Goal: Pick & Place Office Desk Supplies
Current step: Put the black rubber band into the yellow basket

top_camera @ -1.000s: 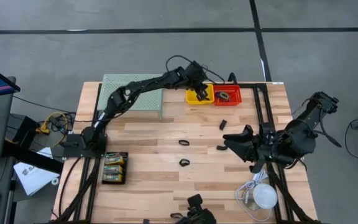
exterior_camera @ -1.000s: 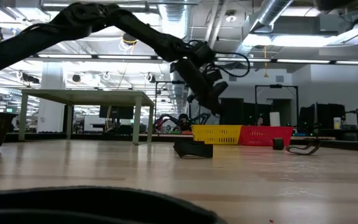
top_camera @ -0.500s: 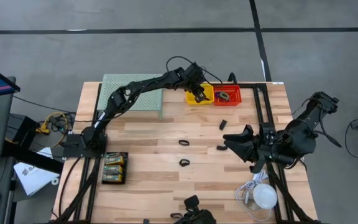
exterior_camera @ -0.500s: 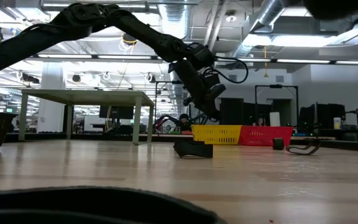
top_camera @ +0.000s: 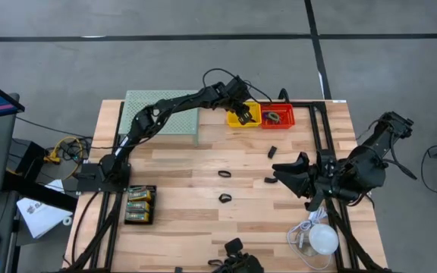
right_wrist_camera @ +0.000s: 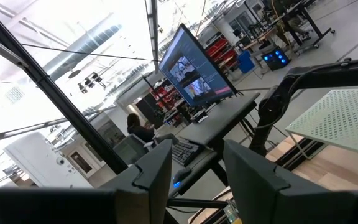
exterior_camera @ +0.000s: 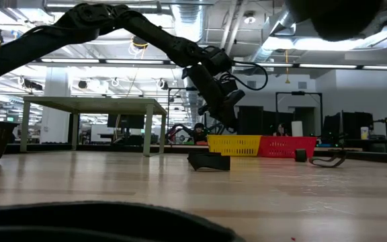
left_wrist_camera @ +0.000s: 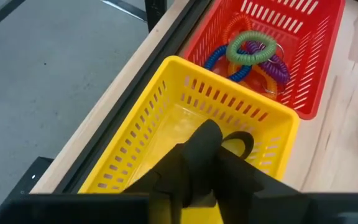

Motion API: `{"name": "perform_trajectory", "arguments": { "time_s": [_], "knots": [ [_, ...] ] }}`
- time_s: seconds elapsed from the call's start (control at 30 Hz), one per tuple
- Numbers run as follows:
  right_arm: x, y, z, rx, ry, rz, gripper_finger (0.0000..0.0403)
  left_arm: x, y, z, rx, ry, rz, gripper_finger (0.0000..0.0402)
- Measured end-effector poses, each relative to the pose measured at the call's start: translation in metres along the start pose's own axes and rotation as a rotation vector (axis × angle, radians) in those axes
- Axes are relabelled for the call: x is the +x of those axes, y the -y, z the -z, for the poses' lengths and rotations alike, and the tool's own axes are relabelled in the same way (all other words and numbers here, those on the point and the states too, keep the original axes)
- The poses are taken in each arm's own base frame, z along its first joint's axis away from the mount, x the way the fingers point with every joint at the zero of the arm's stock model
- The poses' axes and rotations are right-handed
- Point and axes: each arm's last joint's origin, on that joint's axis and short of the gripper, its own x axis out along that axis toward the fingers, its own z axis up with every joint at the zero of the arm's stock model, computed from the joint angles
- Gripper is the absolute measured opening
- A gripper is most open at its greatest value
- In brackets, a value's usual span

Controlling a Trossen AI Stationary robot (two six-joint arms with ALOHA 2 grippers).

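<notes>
My left gripper (top_camera: 242, 114) reaches to the table's far edge and hovers over the yellow basket (top_camera: 246, 116), opening around a black clip (left_wrist_camera: 238, 144). Beside it, the red basket (top_camera: 278, 116) holds coiled green, blue, purple and orange rings (left_wrist_camera: 252, 51). Loose black clips lie on the wood at mid-table (top_camera: 224, 174), (top_camera: 224, 198), (top_camera: 272, 152), (top_camera: 269, 180). Green card-backed packs (top_camera: 140, 203) sit in a black tray near the left edge. My right gripper (top_camera: 283, 173) waits open, right of the middle. My left gripper has the black clip between its two opening fingers (left_wrist_camera: 205, 140), slanting down from above. The clip's thin black loop (left_wrist_camera: 241, 143) shows beside the fingertips; its wide part shows between them. The clip is lifted clear, over the yellow basket's inside (left_wrist_camera: 166, 127).
The pale-green mesh stand (top_camera: 161, 114) stands at the far left, under my left arm. A white dome with a cord (top_camera: 323, 240) lies at the near right corner. Black frame rails (top_camera: 319, 129) run along the right side. In the low view a black clip (exterior_camera: 209, 161) lies before the baskets.
My left gripper has come down a little toward the yellow basket, and has begun to open around the clip. My right arm has kept still.
</notes>
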Motion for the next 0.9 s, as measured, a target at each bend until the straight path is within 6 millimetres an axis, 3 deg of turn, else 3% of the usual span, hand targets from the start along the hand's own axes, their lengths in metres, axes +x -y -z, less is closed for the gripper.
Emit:
{"name": "perform_trajectory", "arguments": {
  "time_s": [0.3,0.53,0.73,0.9],
  "knots": [
    [0.0,0.0,0.0,-0.003,-0.002,0.0,0.0143,0.0,0.0,0.0,-0.026,0.001,0.0,0.014],
    [0.0,0.0,0.0,-0.005,-0.004,-0.001,0.0143,-0.005,0.002,-0.003,-0.024,0.012,0.029,0.0164],
    [0.0,0.0,0.001,-0.006,-0.005,-0.001,0.0143,-0.051,0.01,-0.028,0.039,0.094,0.081,0.0158],
    [0.0,0.0,0.0,-0.005,-0.004,-0.001,0.0143,-0.11,0.044,-0.041,0.234,0.112,0.139,0.0149]
  ]
}}
